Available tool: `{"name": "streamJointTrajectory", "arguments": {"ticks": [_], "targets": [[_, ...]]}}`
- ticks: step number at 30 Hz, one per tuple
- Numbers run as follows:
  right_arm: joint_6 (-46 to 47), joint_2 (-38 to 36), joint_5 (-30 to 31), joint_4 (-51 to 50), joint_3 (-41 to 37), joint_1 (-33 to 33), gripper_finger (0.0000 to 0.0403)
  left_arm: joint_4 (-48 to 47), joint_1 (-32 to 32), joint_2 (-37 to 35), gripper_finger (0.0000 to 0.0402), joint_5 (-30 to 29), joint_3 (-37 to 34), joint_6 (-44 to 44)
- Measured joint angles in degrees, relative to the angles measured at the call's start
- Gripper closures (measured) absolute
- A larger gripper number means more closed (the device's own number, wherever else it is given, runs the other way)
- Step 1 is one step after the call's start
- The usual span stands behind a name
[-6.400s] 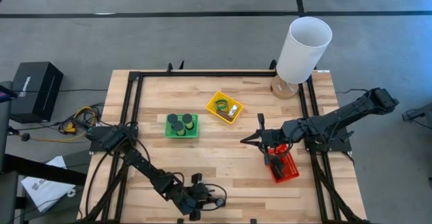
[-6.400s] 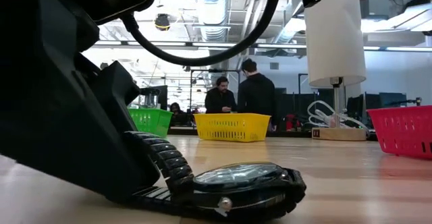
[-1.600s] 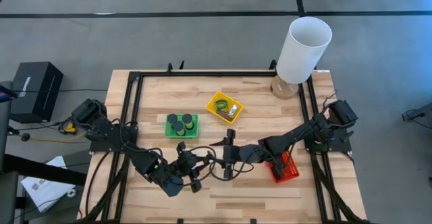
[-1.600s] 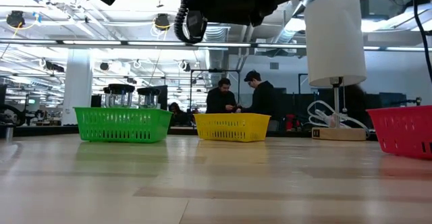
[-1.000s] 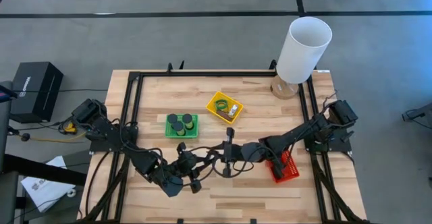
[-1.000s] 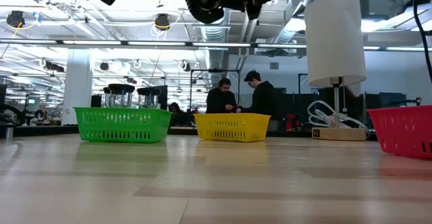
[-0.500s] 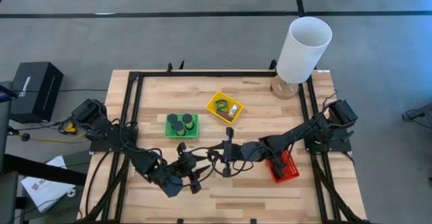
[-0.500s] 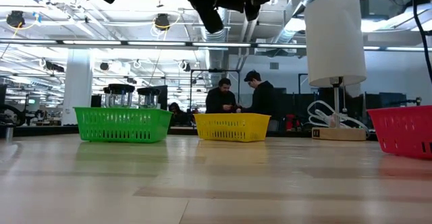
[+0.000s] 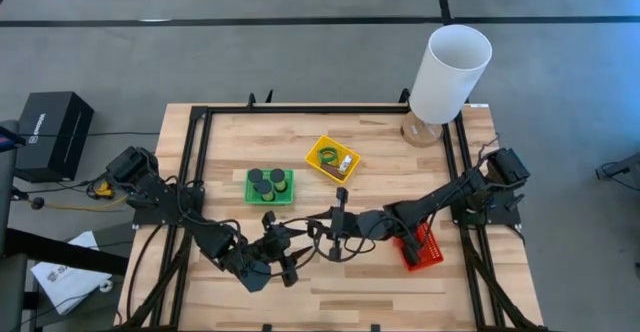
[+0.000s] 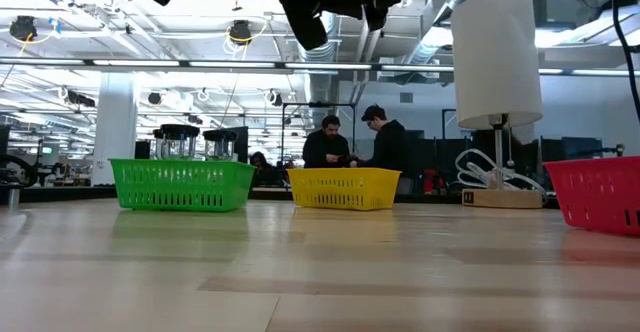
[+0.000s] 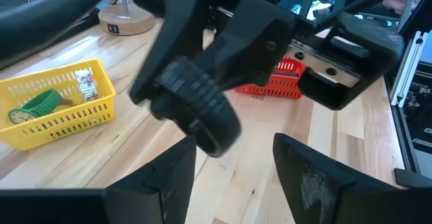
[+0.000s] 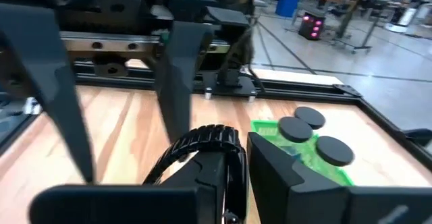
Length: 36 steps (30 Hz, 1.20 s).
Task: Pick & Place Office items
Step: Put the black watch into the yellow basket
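Note:
A black wristwatch (image 11: 202,109) with a ribbed strap hangs above mid-table between both grippers (image 9: 318,237). My right gripper (image 12: 233,153) is shut on it, reaching in from the table's right (image 9: 338,227). My left gripper (image 11: 233,150) faces it from the left (image 9: 285,244), open, with a finger on either side of the watch; I see no touch. Jars with black lids stand in the green tray (image 12: 270,128). A green ring (image 11: 37,106) lies in the yellow tray (image 9: 333,159). My right gripper pinches the watch's ribbed strap (image 12: 209,143) between its two fingers, coming roughly level from the table's right. The watch is lifted clear of the table, and the free part of the strap (image 11: 212,126) curls down below the fingers.
The red tray (image 9: 418,244) sits by the right arm. A tall white cylinder (image 9: 450,72) stands on a wooden base at the far right corner. A black frame (image 9: 300,109) rims the table. People stand in the room beyond (image 10: 350,142).
Both grippers have stayed close together above mid-table. In the low view, the round dark watch at the picture's top has shifted, and a slanting dark finger now shows there instead.

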Motion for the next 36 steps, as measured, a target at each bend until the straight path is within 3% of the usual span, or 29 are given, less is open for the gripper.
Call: {"name": "streamJointTrajectory", "arguments": {"ticks": [4,9,16,26,31,36], "targets": [[-0.10,0.00,3.91,-0.02,0.00,-0.55,0.0362,0.00,0.00,0.00,0.0211,0.00,0.00,-0.30],[-0.04,0.00,4.35,-1.33,0.00,-2.13,0.0382,0.00,0.00,0.00,0.0220,0.00,0.00,-0.44],[-0.03,0.00,14.55,-7.94,-0.02,-4.72,0.0350,0.00,0.00,0.00,0.0231,0.00,0.00,-0.44],[-0.04,0.00,17.93,-15.68,-0.02,-9.33,0.0379,-0.02,0.00,0.00,0.0249,0.02,0.00,-0.44],[-0.02,0.00,23.27,-19.34,-0.02,-12.00,0.0359,-0.02,-0.17,0.00,0.0264,0.02,0.00,-0.44],[0.00,0.00,23.50,-22.27,-0.02,-15.61,0.0354,-0.02,-0.17,0.00,0.0279,0.02,0.00,1.23]]}}
